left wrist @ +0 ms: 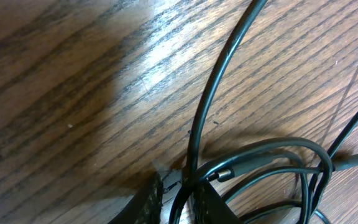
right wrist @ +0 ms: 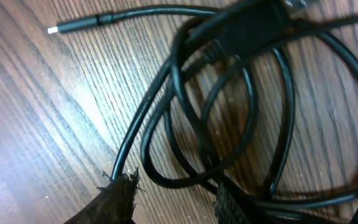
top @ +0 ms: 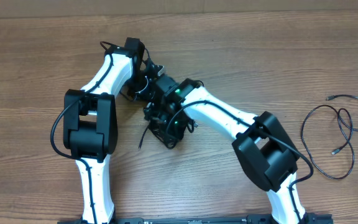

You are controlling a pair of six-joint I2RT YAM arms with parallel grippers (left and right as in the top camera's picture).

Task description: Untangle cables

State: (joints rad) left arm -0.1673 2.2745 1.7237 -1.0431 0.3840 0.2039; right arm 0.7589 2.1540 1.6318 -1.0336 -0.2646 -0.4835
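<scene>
cables (left wrist: 197, 124) bunched right at both tips: left gripper (left wrist: 179, 190) pinched narrow on a strand, right gripper (right wrist: 174, 186) half open straddling loops

Overhead is showing two arms: left arm (top: 92, 124) coming in from 7 o'clock, right arm (top: 229, 118) from 5 o'clock. Two grippers, one per arm: left gripper (left wrist: 179, 200) and right gripper (right wrist: 173, 202), each showing two fingers. One table (top: 260, 50). Cables are sitting in two groups: one loose cable (top: 344, 134) lying alone at 3 o'clock and showing two plug ends (top: 331, 98), and one tangle (left wrist: 211, 93) lying just off centre toward 11 o'clock. Strand count inside the tangle isn't resolving. Left wrist view is showing two connectors (left wrist: 225, 175) in it; right wrist view is showing two plug tips (right wrist: 58, 28).
</scene>
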